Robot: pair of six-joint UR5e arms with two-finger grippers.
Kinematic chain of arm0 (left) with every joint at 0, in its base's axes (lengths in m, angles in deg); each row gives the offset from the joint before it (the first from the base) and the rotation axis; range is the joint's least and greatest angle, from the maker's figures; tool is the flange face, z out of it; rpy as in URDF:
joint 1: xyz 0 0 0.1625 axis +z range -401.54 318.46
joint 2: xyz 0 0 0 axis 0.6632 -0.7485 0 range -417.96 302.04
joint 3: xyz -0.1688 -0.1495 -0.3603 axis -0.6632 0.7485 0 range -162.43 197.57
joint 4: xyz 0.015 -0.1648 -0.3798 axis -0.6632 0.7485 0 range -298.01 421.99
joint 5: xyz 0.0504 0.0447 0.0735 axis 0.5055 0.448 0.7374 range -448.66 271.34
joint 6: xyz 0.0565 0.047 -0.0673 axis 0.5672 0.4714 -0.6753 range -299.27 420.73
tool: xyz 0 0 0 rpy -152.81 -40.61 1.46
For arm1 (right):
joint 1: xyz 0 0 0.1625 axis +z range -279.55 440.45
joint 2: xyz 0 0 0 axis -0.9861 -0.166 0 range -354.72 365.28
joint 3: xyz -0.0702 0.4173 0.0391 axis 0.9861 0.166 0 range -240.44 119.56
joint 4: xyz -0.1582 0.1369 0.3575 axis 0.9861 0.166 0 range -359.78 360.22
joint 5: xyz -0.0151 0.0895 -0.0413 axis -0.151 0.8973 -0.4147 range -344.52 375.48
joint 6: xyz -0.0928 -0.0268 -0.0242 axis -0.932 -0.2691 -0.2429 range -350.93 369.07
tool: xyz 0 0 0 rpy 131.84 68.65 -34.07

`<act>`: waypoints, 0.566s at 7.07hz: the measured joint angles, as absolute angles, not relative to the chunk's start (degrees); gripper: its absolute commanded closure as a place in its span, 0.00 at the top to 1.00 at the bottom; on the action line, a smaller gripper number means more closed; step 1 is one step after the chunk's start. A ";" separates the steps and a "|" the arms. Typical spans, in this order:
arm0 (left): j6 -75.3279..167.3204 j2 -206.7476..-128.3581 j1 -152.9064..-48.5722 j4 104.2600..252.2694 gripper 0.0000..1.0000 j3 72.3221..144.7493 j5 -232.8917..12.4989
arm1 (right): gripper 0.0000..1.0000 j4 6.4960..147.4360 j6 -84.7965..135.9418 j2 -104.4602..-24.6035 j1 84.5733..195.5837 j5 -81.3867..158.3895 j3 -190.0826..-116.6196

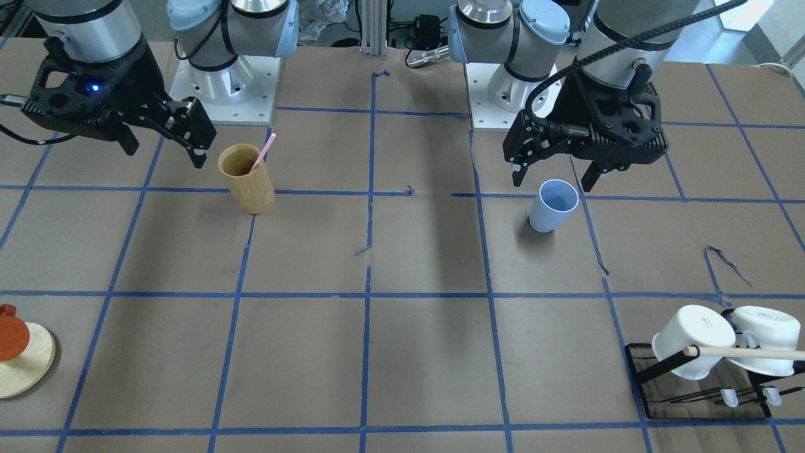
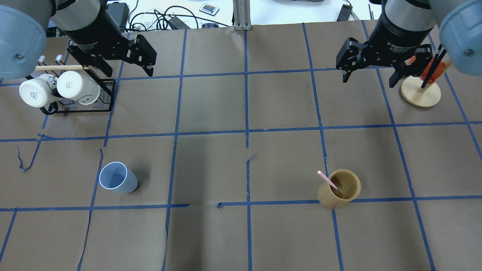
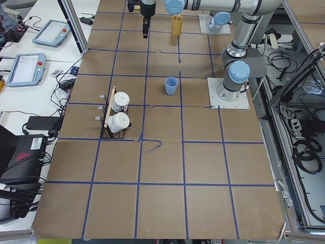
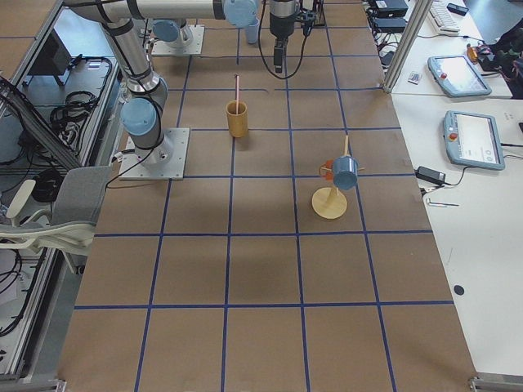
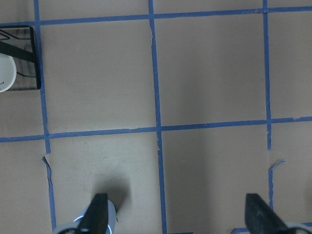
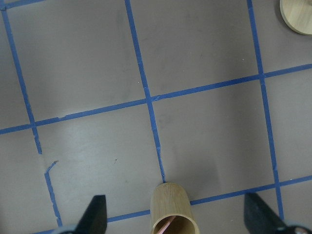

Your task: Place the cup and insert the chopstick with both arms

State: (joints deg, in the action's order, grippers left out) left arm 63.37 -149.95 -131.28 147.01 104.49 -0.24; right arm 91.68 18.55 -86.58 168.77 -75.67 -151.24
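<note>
The light-blue cup (image 2: 118, 182) stands upright on the table on my left side; it also shows in the front view (image 1: 553, 206). One pale-pink chopstick (image 2: 327, 180) leans inside a tan bamboo cylinder (image 2: 339, 194) on my right side. My left gripper (image 1: 555, 177) hangs open and empty well above the cup; in the left wrist view the cup's rim (image 5: 111, 214) peeks out beside one finger. My right gripper (image 1: 165, 151) hangs open and empty high beside the cylinder, which shows at the bottom of the right wrist view (image 6: 170, 209).
A black rack (image 2: 109, 96) with two white mugs (image 2: 77, 86) and a long wooden rod stands at the far left. A round wooden stand (image 2: 420, 94) with an orange piece stands at the far right. Blue tape lines grid the brown table.
</note>
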 measured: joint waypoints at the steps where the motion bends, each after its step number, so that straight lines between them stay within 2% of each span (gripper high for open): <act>1: 63.25 -149.98 -131.29 147.03 1.00 104.41 -0.26 | 1.00 91.70 18.45 -86.58 168.77 -75.90 -151.25; 4: 62.42 -149.79 -131.36 150.66 1.00 103.80 0.97 | 1.00 91.71 18.43 -86.57 168.78 -76.48 -151.39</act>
